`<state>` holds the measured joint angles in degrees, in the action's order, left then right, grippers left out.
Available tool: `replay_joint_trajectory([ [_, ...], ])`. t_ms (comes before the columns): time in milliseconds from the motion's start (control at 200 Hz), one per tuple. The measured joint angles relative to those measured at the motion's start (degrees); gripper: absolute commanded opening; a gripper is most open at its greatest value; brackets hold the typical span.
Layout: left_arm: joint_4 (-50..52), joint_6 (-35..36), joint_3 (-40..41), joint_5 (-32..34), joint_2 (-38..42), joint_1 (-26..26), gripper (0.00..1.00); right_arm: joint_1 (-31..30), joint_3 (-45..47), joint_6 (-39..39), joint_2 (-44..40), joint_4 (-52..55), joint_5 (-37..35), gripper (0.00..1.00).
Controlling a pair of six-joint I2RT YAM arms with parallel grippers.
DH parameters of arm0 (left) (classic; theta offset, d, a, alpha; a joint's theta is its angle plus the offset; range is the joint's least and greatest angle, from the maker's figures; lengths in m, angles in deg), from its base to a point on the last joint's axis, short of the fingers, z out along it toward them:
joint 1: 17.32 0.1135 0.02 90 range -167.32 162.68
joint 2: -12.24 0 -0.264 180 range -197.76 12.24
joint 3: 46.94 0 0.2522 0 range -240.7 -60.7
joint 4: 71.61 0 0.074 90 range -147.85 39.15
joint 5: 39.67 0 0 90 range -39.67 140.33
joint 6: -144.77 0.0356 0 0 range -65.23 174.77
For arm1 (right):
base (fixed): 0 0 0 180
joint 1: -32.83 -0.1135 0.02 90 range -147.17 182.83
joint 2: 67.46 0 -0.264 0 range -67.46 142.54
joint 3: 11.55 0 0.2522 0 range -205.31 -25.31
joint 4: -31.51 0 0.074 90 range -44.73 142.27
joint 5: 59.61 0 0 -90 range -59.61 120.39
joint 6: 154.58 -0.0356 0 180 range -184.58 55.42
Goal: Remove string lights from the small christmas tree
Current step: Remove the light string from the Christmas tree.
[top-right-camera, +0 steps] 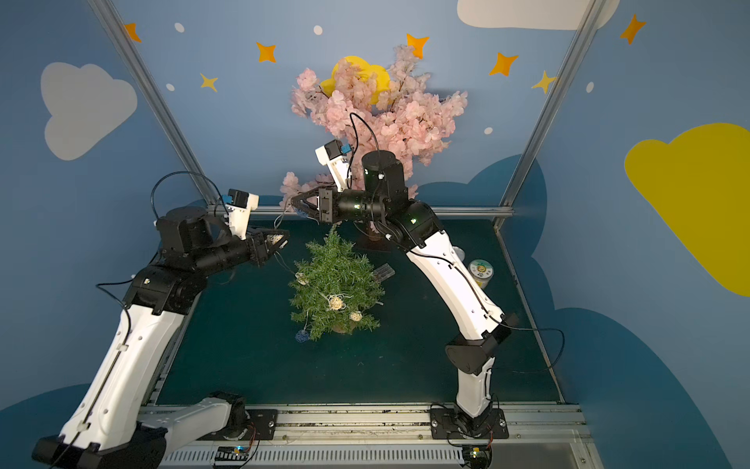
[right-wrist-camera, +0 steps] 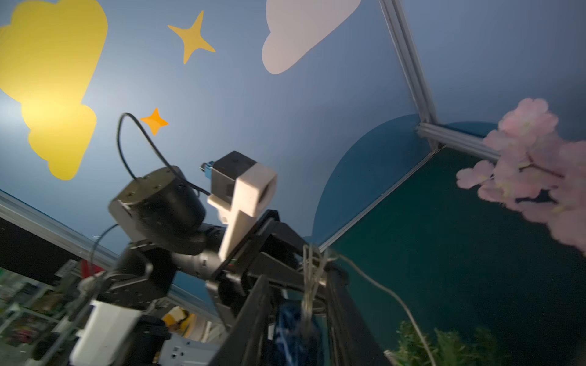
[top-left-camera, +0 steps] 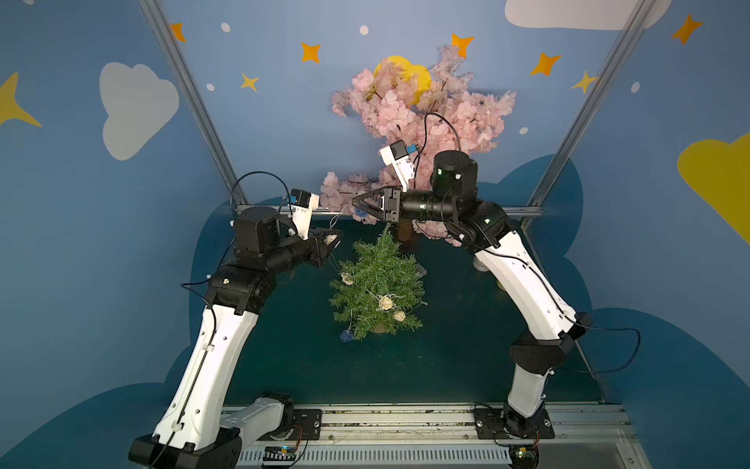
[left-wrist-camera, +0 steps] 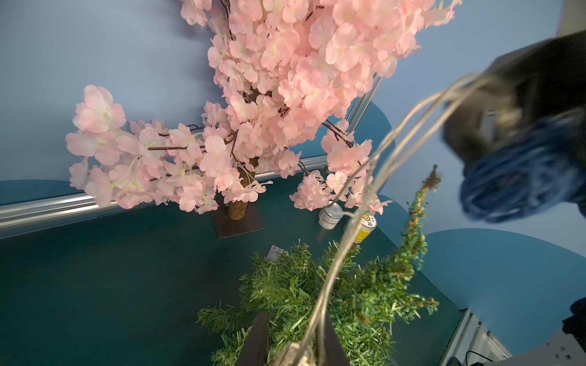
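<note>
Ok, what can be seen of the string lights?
The string lights are thin pale wire with woven cream and blue balls. Several balls hang on the small green tree; a blue one lies by its base. The left gripper holds a cream ball; another blue ball sits at the right gripper.

The dark green surface point(top-left-camera: 284, 365) carries the small christmas tree point(top-left-camera: 377, 284). A pink blossom tree point(left-wrist-camera: 269, 95) and two jars point(left-wrist-camera: 329, 216) stand farther back.

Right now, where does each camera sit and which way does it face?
Top views: above the arm bases, looking down on the small christmas tree; left arm and right arm show.
Left wrist: faces the pink blossom tree; left gripper tips show.
Right wrist: faces the left arm; right gripper shows.
All share the string lights.
</note>
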<state>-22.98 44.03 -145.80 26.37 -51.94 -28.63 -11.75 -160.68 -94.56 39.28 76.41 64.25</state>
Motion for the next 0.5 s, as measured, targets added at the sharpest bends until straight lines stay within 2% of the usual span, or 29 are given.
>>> replay_joint_trajectory([
  [115, 2.01, -0.48, -1.18, -0.09, 2.12, -0.13, 0.13, -0.02, 0.22, 1.70, 0.00, 1.44, -0.42, 0.60],
  [501, 5.05, -3.72, -1.55, -0.48, 6.45, -3.54, 0.13, -0.04, 3.04, 4.55, -3.56, 4.37, -2.08, 0.64],
])
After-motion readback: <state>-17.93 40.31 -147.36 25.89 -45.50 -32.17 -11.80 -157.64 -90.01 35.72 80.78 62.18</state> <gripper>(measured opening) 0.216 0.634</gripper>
